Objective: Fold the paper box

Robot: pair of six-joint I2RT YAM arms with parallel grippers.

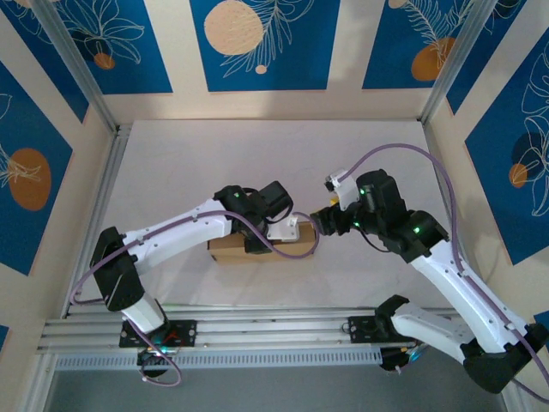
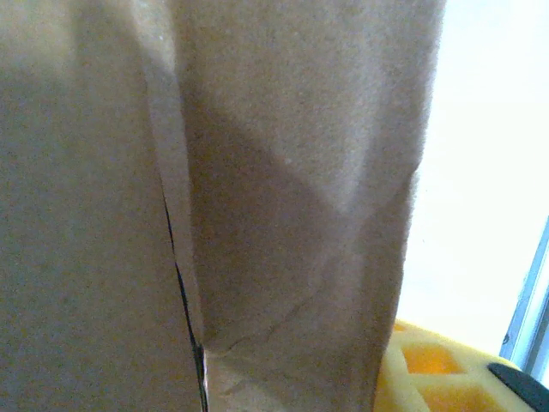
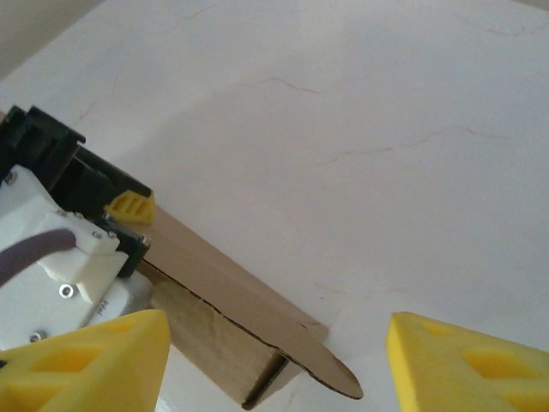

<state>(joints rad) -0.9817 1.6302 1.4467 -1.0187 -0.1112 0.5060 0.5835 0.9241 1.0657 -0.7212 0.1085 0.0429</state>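
Cardboard, a plain brown shallow paper box (image 1: 232, 251), is held above the white bench (image 1: 257, 163), one wall pinched by the left pincer (image 1: 283, 230), the right pincer (image 1: 324, 221) wide open and empty beside its end.

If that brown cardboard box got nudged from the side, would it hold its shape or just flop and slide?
Probably light: the paper box is thin cardboard, so a nudge would likely swing it in the left pincer's grip. Its wall looks creased and dented, and the end tab sticks out untucked, so expect some flex.
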